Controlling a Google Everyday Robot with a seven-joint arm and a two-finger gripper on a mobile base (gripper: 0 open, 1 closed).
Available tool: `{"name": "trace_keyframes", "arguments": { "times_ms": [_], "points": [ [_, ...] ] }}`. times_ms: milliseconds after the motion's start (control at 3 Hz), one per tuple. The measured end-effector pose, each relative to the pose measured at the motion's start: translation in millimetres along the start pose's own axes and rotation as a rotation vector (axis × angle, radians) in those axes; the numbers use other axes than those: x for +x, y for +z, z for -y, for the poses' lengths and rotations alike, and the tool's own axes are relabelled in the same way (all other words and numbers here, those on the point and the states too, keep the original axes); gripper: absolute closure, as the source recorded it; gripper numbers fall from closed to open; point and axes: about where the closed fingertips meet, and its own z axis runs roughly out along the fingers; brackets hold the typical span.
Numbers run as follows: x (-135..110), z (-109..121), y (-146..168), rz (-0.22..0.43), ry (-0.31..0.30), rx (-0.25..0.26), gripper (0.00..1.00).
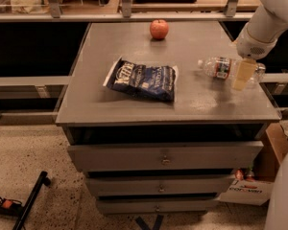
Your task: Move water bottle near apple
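The gripper [243, 74] overlaps the lying water bottle [220, 67]; whether it grips cannot be told; apple [159, 29] well apart.

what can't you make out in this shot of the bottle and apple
Camera view: the tool, over the right side of the table, covers the middle of the water bottle, just behind its label.
Its label text: too small to read.
The arm: cut off by the right edge.
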Motion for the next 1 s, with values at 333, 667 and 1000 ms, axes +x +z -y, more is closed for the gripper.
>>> {"name": "trace_keyframes", "arguments": {
  "times_ms": [333,667,1000],
  "points": [
    [-7.1,3.3,0.3,-0.002,0.001,-0.005,0.00],
    [-15.4,5.7,-3.1,-0.005,0.020,-0.022,0.00],
    [-15.7,7.0,-1.6,-0.009,0.051,-0.036,0.00]
  ]
}}
